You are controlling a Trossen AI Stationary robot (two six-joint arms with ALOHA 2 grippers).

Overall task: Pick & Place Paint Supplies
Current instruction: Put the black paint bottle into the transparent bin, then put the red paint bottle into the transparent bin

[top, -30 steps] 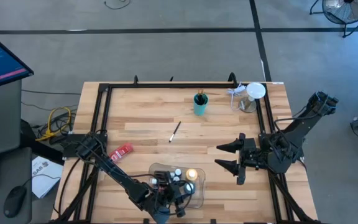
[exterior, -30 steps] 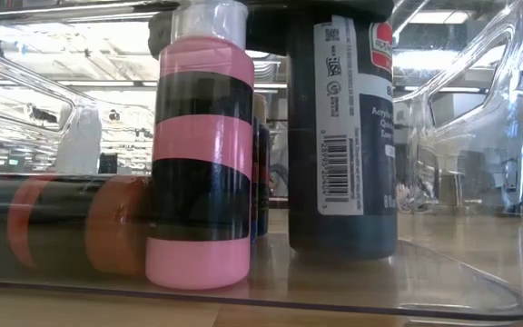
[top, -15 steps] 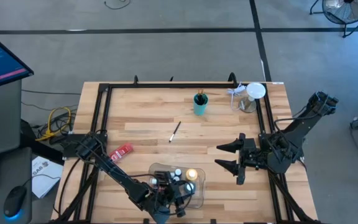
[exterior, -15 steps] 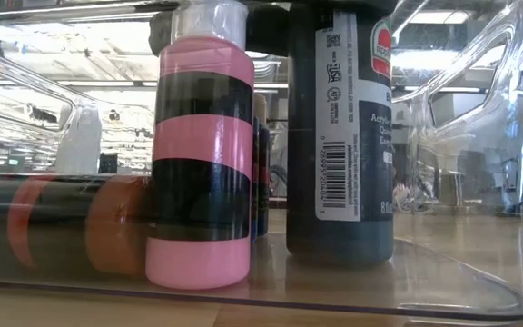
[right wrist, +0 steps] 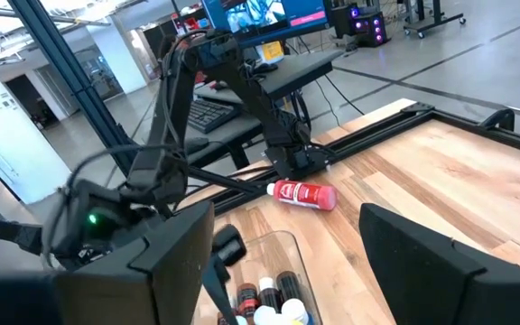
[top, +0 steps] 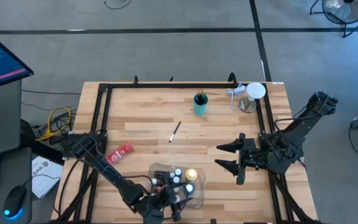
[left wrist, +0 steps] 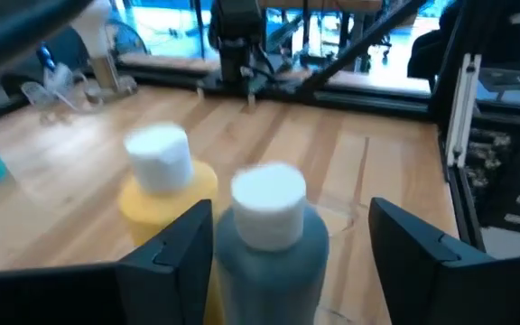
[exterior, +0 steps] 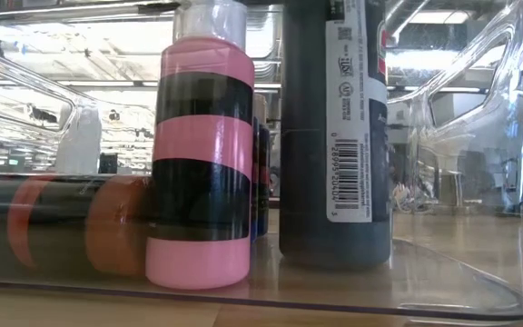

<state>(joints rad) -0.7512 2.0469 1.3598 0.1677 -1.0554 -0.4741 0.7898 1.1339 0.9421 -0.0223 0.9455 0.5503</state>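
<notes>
The left arm reaches from its base at the table's left edge diagonally toward the near edge, wrist lowered. The left gripper point(top: 166, 200) sits low at the near edge; in its wrist view the two dark fingers point(left wrist: 174, 248) stand apart, jaws open. The right arm is folded at the table's right side, the right gripper point(top: 227, 156) pointing inward, fingers point(right wrist: 165, 257) spread wide and holding nothing.

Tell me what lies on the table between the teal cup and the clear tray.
In the high view, one thin paint brush lies on the bare wood between the teal cup and the clear tray, touching neither.
</notes>
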